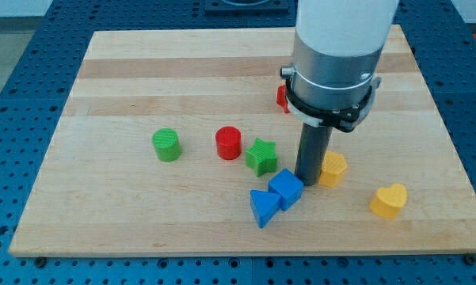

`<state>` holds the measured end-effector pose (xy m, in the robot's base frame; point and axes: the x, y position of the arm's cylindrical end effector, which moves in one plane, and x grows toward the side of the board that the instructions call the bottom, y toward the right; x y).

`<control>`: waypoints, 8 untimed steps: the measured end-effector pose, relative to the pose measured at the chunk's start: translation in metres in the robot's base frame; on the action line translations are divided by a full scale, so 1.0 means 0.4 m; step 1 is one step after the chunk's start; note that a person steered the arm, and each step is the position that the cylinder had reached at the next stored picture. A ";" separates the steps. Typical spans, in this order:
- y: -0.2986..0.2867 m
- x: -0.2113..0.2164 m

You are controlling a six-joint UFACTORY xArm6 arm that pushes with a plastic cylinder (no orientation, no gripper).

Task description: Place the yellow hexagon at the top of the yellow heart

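The yellow hexagon (333, 169) lies right of the board's middle, towards the view's bottom. The yellow heart (389, 200) lies to its lower right, a short gap away. My tip (308, 180) stands on the board touching the hexagon's left side, between it and the blue cube (285, 189). The rod (312, 152) hangs from a wide grey and white arm body (335, 47) that hides part of the board behind it.
A blue triangle (262, 208) touches the blue cube's lower left. A green star (261, 156), a red cylinder (229, 143) and a green cylinder (167, 146) lie in a row to the left. A red block (282, 96) is partly hidden behind the arm.
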<state>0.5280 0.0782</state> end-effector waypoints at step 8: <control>0.156 -0.103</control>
<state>0.4866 0.1407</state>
